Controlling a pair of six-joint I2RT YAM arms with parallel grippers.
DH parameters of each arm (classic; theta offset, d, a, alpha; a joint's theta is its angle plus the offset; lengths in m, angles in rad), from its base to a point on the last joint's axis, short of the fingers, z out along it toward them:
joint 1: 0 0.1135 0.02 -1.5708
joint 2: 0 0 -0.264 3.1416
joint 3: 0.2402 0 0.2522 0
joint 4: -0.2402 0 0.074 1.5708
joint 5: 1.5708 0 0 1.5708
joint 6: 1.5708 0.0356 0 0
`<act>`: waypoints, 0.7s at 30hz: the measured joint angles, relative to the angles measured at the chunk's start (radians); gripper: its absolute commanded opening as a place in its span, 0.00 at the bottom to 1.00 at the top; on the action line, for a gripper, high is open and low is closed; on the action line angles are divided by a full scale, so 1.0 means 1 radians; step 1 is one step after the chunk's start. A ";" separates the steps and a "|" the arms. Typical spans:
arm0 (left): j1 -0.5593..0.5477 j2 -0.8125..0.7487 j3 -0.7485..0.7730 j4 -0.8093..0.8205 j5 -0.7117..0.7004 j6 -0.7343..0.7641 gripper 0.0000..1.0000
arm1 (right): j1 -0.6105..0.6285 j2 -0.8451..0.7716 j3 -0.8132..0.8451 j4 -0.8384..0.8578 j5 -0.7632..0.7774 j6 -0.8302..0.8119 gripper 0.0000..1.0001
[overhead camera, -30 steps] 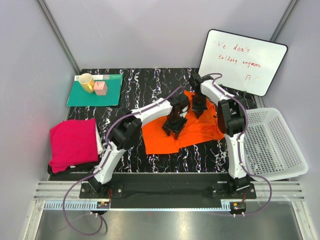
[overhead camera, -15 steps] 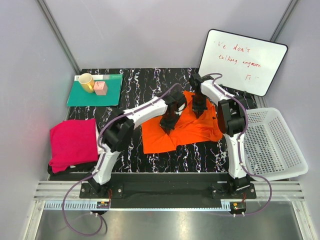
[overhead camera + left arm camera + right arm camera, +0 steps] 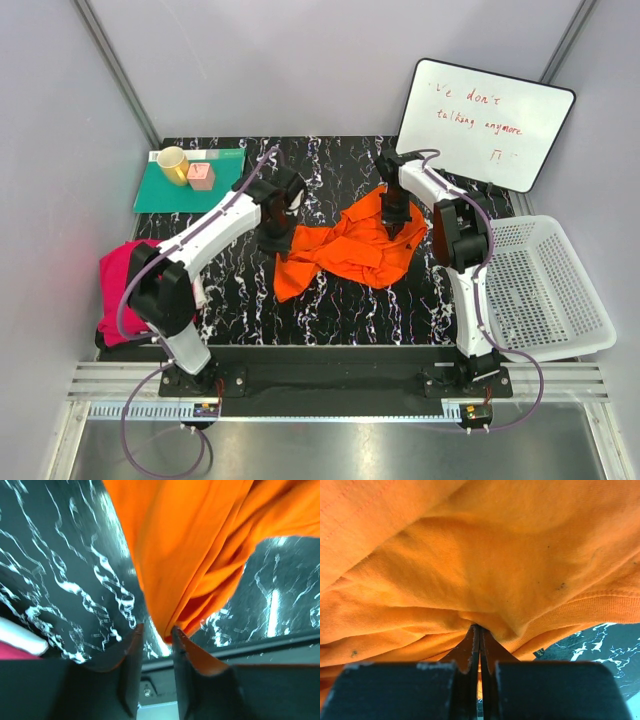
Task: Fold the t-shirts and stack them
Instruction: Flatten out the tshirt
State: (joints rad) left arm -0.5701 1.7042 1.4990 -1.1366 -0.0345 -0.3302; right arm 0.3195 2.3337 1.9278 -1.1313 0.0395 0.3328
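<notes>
The orange t-shirt (image 3: 355,248) lies crumpled mid-table, its left corner (image 3: 285,278) drawn out toward the near left. My right gripper (image 3: 392,215) is on its right part, and in the right wrist view that gripper (image 3: 479,626) is shut on a pinch of the orange cloth (image 3: 480,555). My left gripper (image 3: 273,238) hovers at the shirt's left end. In the left wrist view the left gripper (image 3: 156,630) is open, with a hanging fold of the orange shirt (image 3: 185,555) touching only the right fingertip (image 3: 175,631). The magenta-pink t-shirt (image 3: 125,290) lies folded at the left table edge, partly behind the left arm.
At the far left a teal mat (image 3: 222,185) carries a yellow mug (image 3: 172,163) and a small pink block (image 3: 202,176). A whiteboard (image 3: 487,120) leans at the back right. A white perforated basket (image 3: 545,290) stands at the right edge.
The left arm swung left from the middle of the orange shirt, dragging cloth with it, so the flat shirt is now bunched. The left jaws have parted. The right gripper kept its hold.
</notes>
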 measured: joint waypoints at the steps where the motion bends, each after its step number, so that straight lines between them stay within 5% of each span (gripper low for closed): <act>1: -0.002 -0.008 -0.019 -0.002 0.001 -0.003 0.16 | 0.000 0.002 0.004 -0.003 0.000 -0.002 0.00; 4: -0.012 -0.002 -0.075 -0.005 0.005 -0.005 0.00 | -0.001 0.008 0.014 -0.012 0.001 -0.008 0.00; 14: 0.005 -0.026 -0.248 -0.005 -0.036 -0.027 0.00 | -0.023 0.018 0.032 -0.027 0.010 -0.032 0.00; 21: 0.171 -0.116 -0.315 -0.040 -0.147 -0.073 0.00 | -0.051 0.018 0.035 -0.039 0.087 -0.048 0.00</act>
State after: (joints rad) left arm -0.3988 1.5887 1.1839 -1.1763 -0.1818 -0.4034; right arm 0.2687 2.3520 1.9633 -1.1706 0.1261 0.2844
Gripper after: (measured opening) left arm 0.009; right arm 0.007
